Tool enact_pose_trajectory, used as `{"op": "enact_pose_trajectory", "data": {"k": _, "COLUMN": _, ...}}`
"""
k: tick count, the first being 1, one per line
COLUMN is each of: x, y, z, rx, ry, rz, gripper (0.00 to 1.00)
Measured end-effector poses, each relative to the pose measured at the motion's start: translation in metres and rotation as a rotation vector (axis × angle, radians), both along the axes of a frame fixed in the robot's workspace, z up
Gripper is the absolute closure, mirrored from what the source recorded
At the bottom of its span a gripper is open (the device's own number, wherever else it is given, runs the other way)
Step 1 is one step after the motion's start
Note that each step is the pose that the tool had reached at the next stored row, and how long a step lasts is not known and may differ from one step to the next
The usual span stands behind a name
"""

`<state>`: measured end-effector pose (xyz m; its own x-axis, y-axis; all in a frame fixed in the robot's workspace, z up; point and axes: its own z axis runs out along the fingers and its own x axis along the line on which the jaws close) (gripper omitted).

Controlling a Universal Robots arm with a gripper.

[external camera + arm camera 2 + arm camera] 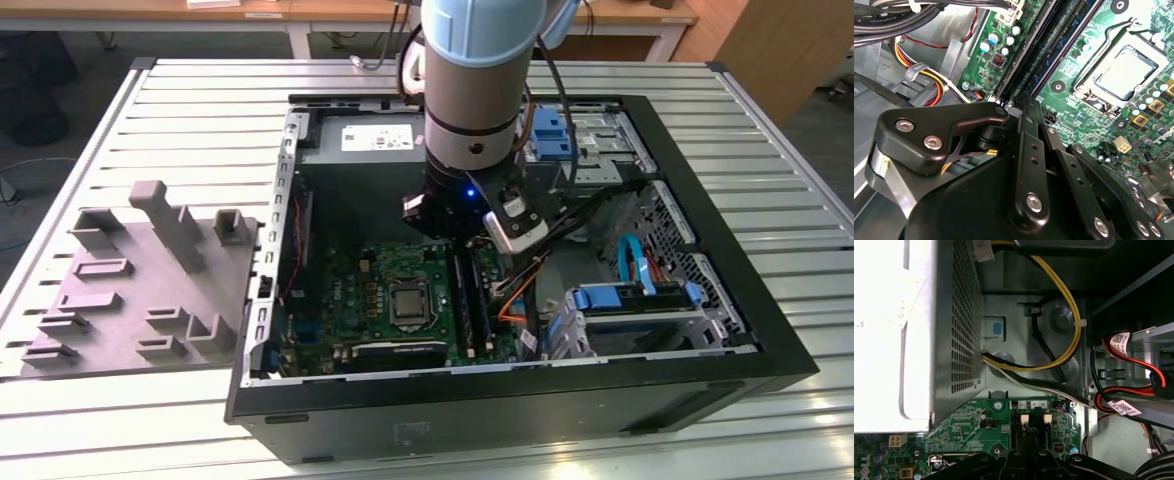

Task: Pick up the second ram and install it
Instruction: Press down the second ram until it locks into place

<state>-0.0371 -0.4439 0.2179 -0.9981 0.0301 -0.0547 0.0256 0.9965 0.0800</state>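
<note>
My black metal gripper [461, 240] hangs inside the open black computer case [534, 390], just above the green motherboard [387, 300] with its square silver processor socket [1124, 72]. Directly beneath my jaws, the second ram [465, 290], a long thin dark memory stick, stands on edge in the slots beside the socket. I cannot tell whether my jaws are open or closed. The grey perforated power supply box [944, 325] sits beyond me.

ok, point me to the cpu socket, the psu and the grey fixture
CPU socket [1126, 70]: second wrist view, on the silver lid centre.
Power supply [380, 138]: exterior view, on its labelled top face.
Grey fixture [140, 290]: exterior view, on the flat base among the posts.
</note>
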Motion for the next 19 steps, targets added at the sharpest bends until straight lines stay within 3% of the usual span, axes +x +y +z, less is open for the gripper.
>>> {"op": "enact_pose_trajectory", "data": {"k": 8, "x": 0.0, "y": 0.0001, "z": 0.0011, "rx": 0.0008, "ry": -0.0004, "rz": 0.0, "gripper": 0.89}}
{"op": "enact_pose_trajectory", "data": {"k": 12, "x": 0.0, "y": 0.0, "z": 0.0108, "rx": -0.0001, "ry": -0.0001, "rz": 0.0, "gripper": 0.89}}
{"op": "enact_pose_trajectory", "data": {"k": 13, "x": 0.0, "y": 0.0, "z": 0.0179, "rx": -0.0002, "ry": 0.0, "rz": 0.0, "gripper": 0.89}}
{"op": "enact_pose_trajectory", "data": {"k": 19, "x": 0.0, "y": 0.0, "z": 0.02, "rx": -0.0002, "ry": 0.0, "rz": 0.0, "gripper": 0.89}}
